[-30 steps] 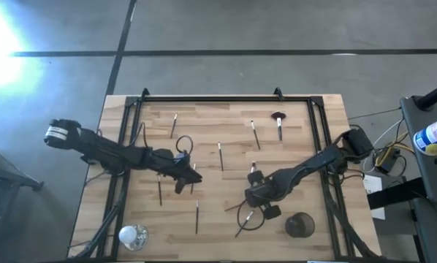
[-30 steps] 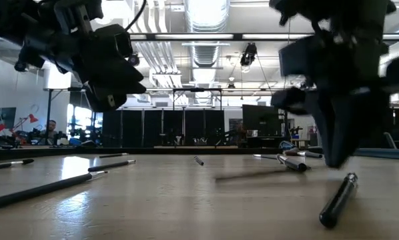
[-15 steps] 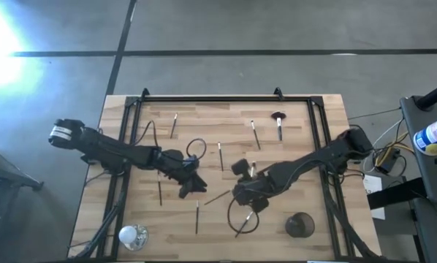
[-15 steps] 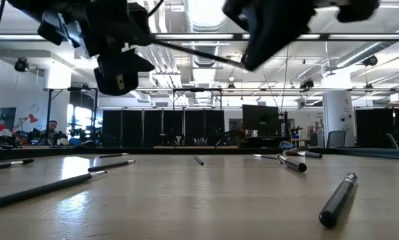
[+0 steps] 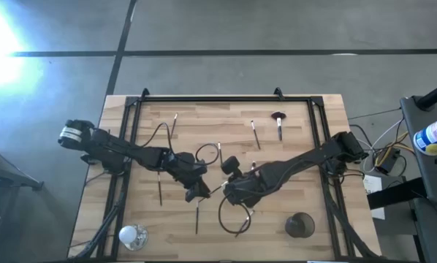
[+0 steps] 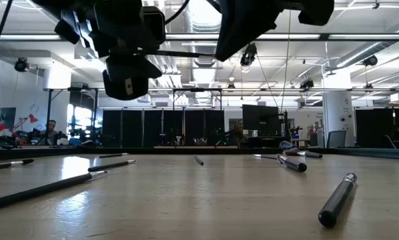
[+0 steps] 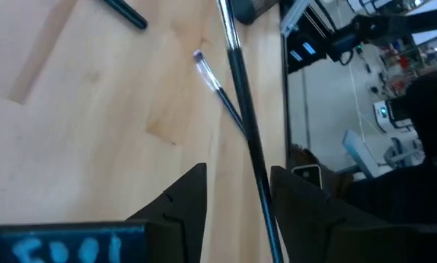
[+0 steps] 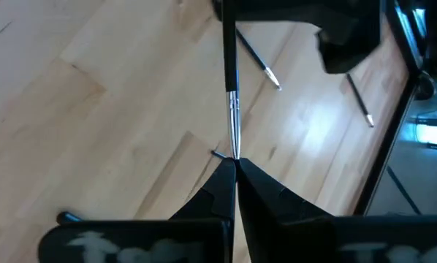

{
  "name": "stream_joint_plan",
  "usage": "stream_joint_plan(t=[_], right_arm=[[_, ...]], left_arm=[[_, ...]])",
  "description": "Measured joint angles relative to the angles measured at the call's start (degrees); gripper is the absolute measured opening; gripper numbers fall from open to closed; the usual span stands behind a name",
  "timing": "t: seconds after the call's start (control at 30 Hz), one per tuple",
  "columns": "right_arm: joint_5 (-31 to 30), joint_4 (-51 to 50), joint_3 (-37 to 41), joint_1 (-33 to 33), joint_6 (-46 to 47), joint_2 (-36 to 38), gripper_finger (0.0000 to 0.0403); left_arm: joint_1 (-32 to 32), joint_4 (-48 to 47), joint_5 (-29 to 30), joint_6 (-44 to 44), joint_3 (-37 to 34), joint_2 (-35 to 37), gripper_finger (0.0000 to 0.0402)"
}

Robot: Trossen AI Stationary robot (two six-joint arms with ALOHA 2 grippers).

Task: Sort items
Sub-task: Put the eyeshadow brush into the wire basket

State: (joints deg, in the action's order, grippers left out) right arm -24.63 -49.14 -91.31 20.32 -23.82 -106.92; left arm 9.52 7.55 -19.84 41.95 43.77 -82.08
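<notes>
1. Shiny silver cup [image 5: 131, 235] at the wooden table's [image 5: 299, 146] near left corner and dark round cup [image 5: 300, 224] near its near right corner; contents unreadable.
2. Right gripper [image 8: 233, 169] clenches a slim dark stick [image 8: 231, 80] above the table's middle.
3. Left gripper [image 7: 237, 191] spread around it.

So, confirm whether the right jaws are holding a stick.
Yes: in the right wrist view the right gripper is shut on a slim stick.

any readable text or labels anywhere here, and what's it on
Left gripper body, blue lettering at the picture's edge: blurred, unreadable.
Right gripper body, pale lettering: blurred, unreadable.
Blue-labelled bottle beside the table: print too small to read.
Nothing else carries text.
</notes>
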Motion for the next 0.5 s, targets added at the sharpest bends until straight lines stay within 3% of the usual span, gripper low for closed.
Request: stream_joint_plan(t=[0.13, 0.33, 0.5], right_arm=[[-0.03, 0.07, -0.2, -0.02, -0.18, 0.03, 0.0008], [-0.18, 0.6, -0.22, 0.03, 0.87, 0.07, 0.0008], [-1.9, 0.06, -0.24, 0.59, 6.23, 0.99, 0.0013]], left_arm=[[0.04, -0.14, -1.86, 0.05, 0.0, -0.69, 0.0115], [0.04, -0.8, -0.8, -0.82, -0.03, -0.97, 0.0016], [0.04, 1.0, 4.27, -5.5, -2.41, -0.49, 0.0008]])
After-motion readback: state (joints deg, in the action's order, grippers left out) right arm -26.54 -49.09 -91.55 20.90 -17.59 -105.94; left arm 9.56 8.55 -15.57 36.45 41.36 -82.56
